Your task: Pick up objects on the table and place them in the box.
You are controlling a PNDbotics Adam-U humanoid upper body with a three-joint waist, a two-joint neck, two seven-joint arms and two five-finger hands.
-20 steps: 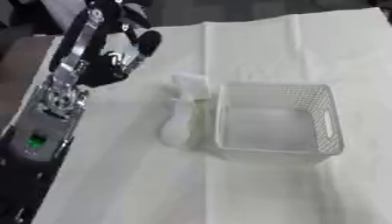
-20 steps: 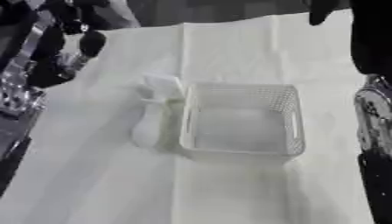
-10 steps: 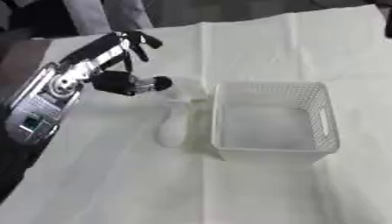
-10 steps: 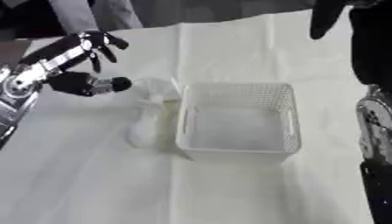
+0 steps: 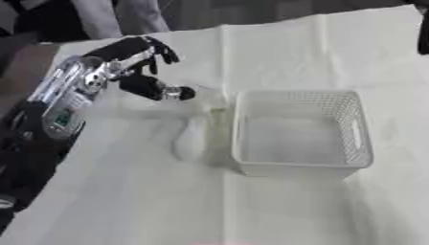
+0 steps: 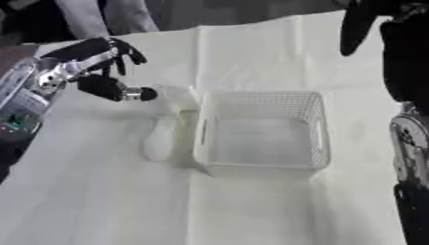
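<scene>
A white mesh box [image 5: 300,131] stands on the cloth-covered table, right of centre, with nothing inside. Against its left wall lies a pale, elongated white object [image 5: 192,139], its upper end [image 6: 174,98] reaching toward the back. My left hand [image 5: 138,56] hovers just left of that upper end, fingers spread and relaxed, thumb tip [image 5: 180,93] nearly at the object; I cannot tell if it touches. It holds nothing. My right arm [image 6: 408,57] rises along the right edge in the right eye view, with the right hand [image 6: 358,21] raised at the top right corner, too dark to read.
A cream cloth [image 5: 209,201] covers the table, with wide bare cloth in front of the box. Dark floor shows past the table's left edge [image 5: 25,62]. A person's legs stand beyond the far edge.
My left hand has swung down from a raised pose and moved right, toward the upper end of the white object. The view has also shifted a little.
</scene>
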